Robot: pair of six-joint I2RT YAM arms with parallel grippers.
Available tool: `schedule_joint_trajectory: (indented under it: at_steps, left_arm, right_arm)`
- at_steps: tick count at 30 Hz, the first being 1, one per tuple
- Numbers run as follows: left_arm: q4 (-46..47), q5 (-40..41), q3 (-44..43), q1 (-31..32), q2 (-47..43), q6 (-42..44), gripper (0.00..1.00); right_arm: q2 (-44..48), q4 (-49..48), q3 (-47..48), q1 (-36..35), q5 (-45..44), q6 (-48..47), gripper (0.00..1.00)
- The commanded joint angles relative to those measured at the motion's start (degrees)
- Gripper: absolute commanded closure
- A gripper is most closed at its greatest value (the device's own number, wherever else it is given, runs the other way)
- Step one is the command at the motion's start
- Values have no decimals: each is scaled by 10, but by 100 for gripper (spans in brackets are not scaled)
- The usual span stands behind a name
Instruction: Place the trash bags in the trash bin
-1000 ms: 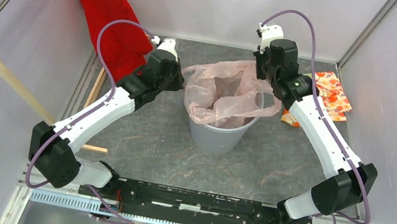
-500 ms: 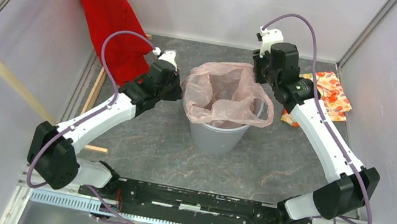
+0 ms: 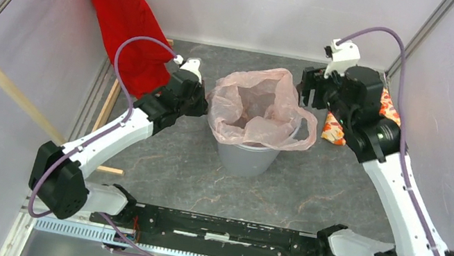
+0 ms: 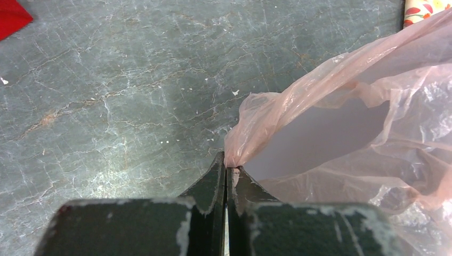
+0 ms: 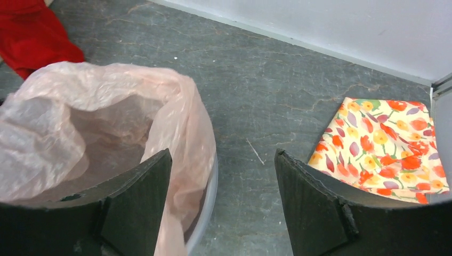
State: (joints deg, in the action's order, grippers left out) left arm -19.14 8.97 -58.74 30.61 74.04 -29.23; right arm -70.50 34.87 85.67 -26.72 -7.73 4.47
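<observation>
Bag (image 3: 260,106): pale pink, thin and crinkled; set in the bin with its mouth spread open and its edge draped over the rim on the right and near sides.
Bin (image 3: 245,161): grey, round, upright at mid-table.
Left gripper (image 4: 226,166): jaws closed tight on the bag's left edge, film pinched between the tips, just left of the bin.
Right gripper (image 5: 223,156): jaws wide apart, holding nothing; above the bin's far right rim; contact with the bag cannot be told.
Cloth (image 5: 384,149): floral, lying flat right of the bin.
Garment (image 3: 123,18): red, hanging at the far left.
Table (image 3: 188,170): grey, marbled.
</observation>
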Motion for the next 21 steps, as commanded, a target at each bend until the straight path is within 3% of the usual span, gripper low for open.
schedule_joint_trajectory:
  at_steps: [1,13,17,21]
  left_arm:
    - [21,-1,2,-1,-20,-9,98]
    - [14,2,-3,-1,-28,-4,98]
    - [15,1,-4,-1,-28,-5,98]
    - [15,0,-5,-1,-27,-4,98]
  right_arm:
    - [57,37,-28,0,36,18,22]
    - [159,102,-89,-2,104,40,25]
    - [168,101,-113,-2,97,45,41]
    - [166,101,-133,-2,20,51,71]
